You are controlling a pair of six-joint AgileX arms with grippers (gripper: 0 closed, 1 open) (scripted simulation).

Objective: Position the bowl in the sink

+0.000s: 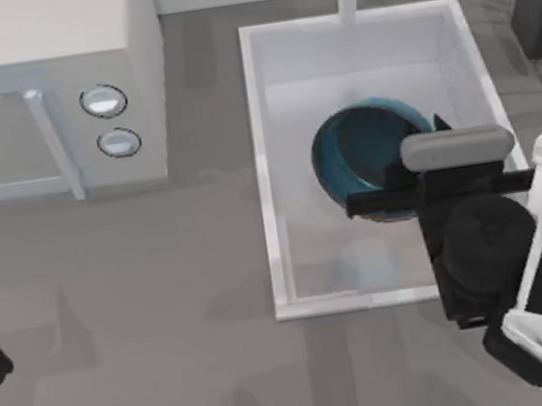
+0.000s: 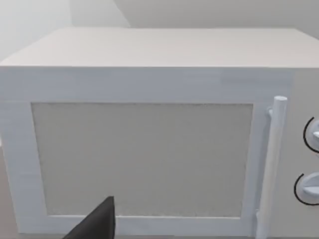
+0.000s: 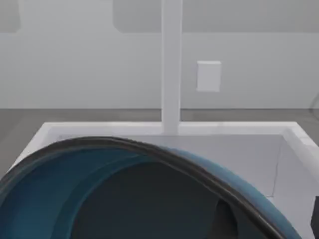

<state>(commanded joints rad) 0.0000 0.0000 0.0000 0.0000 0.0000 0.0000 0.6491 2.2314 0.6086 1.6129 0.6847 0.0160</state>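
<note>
Right gripper (image 1: 403,196) over the sink (image 1: 267,163), bowl (image 1: 359,145) at its tips above the basin; finger state unclear.

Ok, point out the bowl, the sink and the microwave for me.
bowl (image 1: 359,145): top view, blue inner wall.
sink (image 1: 263,164): top view, left rim.
microwave (image 2: 144,159): left wrist view, door window.

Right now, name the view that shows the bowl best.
The top view: the bowl sits inside the sink, most of its round outline visible, with the right gripper over its near edge. The right wrist view shows only a close slice of rim and interior. The left wrist view faces the microwave.
</note>
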